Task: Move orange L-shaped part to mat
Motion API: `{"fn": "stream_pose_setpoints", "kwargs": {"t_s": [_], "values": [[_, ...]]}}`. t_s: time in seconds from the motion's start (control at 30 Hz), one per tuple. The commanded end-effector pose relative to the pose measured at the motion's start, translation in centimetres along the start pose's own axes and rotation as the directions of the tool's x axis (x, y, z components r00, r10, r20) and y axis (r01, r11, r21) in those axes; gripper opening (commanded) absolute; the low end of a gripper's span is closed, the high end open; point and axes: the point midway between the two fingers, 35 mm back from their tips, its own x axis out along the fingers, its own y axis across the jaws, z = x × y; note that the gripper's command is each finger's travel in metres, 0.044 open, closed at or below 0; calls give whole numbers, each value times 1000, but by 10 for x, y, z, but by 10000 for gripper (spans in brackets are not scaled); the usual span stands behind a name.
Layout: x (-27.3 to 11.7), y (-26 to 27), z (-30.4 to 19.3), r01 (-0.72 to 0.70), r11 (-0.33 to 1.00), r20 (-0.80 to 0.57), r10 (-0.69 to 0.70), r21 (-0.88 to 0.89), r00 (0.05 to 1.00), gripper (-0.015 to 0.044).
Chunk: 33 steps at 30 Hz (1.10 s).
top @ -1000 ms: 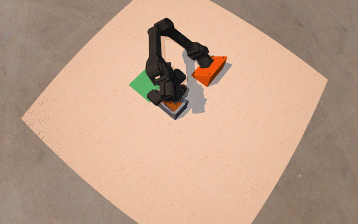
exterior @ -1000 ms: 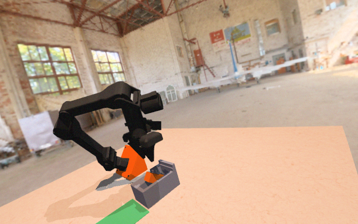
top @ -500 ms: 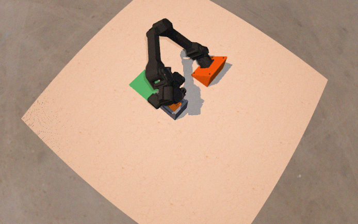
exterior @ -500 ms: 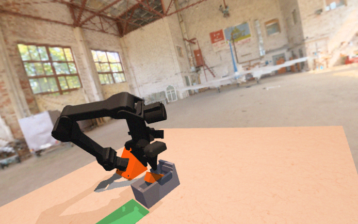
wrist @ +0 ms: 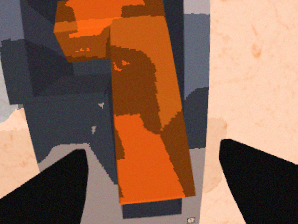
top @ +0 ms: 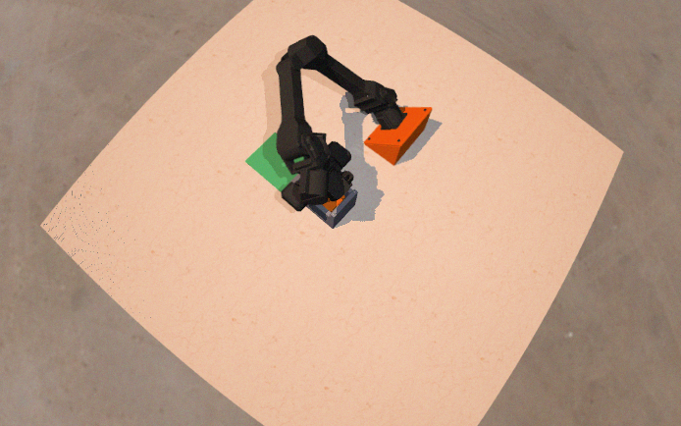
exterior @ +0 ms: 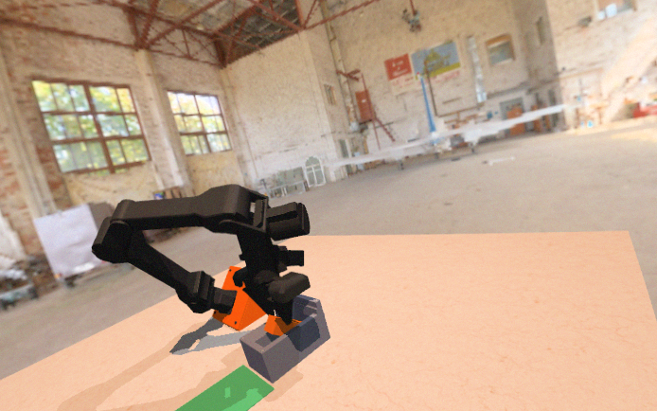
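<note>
evidently, one orange l-shaped part [top: 331, 205] [exterior: 279, 325] [wrist: 145, 165]: in the grey tray [top: 343, 213] [exterior: 271, 361] [wrist: 197, 165], the straight end tipped up out of its pocket, the l-shaped end lower. from the look of it, stiff and light, smooth-faced, not fragile; likely a little slippery if caught only at an edge, and apt to drop back if knocked.

item, one tool [exterior: 285, 317] [wrist: 154, 153], black, two tapered fingers: open, holding nothing, the fingers standing apart to either side of the raised bar in the wrist view. whether either touches the part, i cannot tell.

item, one green mat [top: 268, 163] [exterior: 232, 387]: flat on the table [top: 392, 301] [exterior: 460, 314] [wrist: 255, 90], just beside the tray, at its near side from where i stand, with no part laid on it.

item, one black arm [top: 290, 100] [exterior: 169, 213], on an orange base [top: 411, 123] [exterior: 249, 310], beyond the tray.

remarks on handling: best hold is across the raised straight end, pads flat on its two long sides, near the tip. the pressing seems done; the pinch comes next. a hold too shallow could let the part swivel under its heavier l-shaped end; a skewed lift could rub the pocket walls.
</note>
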Motion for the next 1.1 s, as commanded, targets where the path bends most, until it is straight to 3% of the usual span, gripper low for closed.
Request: {"fn": "stream_pose_setpoints", "kwargs": {"t_s": [0.0,0.27,0.47,0.77,0.87,1.07], "values": [[7,1,-1,4,1000,-5,-4,-4,1000,280],[18,1,-2,4,1000,-6,-4,-3,1000,280],[14,1,-1,-1,1000,-2,1,0,1000,123],[14,1,-1,-1,1000,-2,1,0,1000,62],[14,1,-1,-1,1000,-2,1,0,1000,0],[13,1,-1,-1,1000,-2,1,0,1000,0]]}}
